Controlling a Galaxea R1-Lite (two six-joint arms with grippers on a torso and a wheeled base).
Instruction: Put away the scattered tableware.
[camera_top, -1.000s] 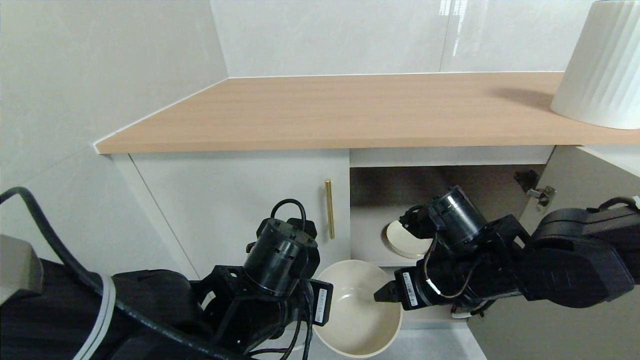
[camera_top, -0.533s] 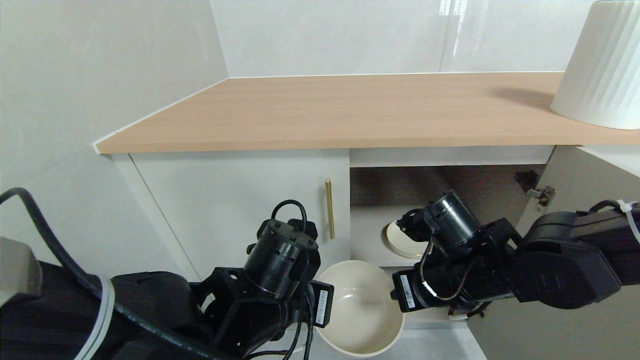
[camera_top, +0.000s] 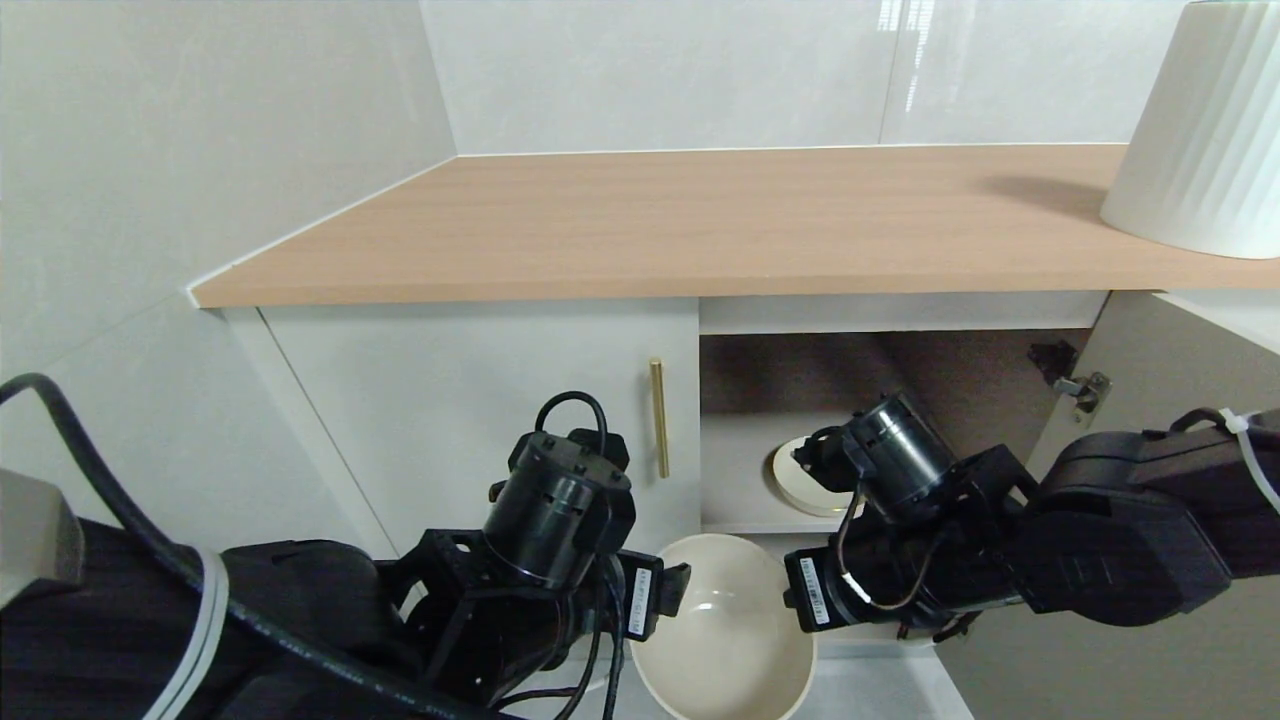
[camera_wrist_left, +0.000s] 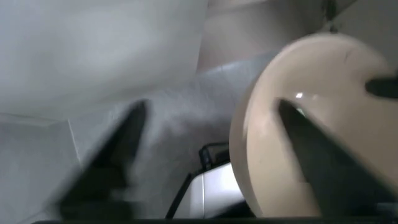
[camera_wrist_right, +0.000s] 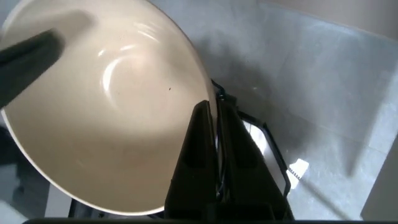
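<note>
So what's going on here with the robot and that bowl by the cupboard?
The robot is holding a cream bowl low in front of the open cabinet under the wooden counter. Its right gripper is clamped on the bowl's rim, one finger inside and one outside. The left gripper is open on the opposite side, with one finger at the bowl and the other well clear of it. A plate sits on the cabinet shelf, so the bowl likely goes in next.

The scene is lit brightly but unevenly. Glare is seen on the wall tiles (camera_top: 900, 40), far above the right end effector (camera_top: 795, 600). A small highlight is caught in the bowl (camera_top: 720, 650) held by it; the cupboard (camera_top: 800, 370) behind it is left dark.
</note>
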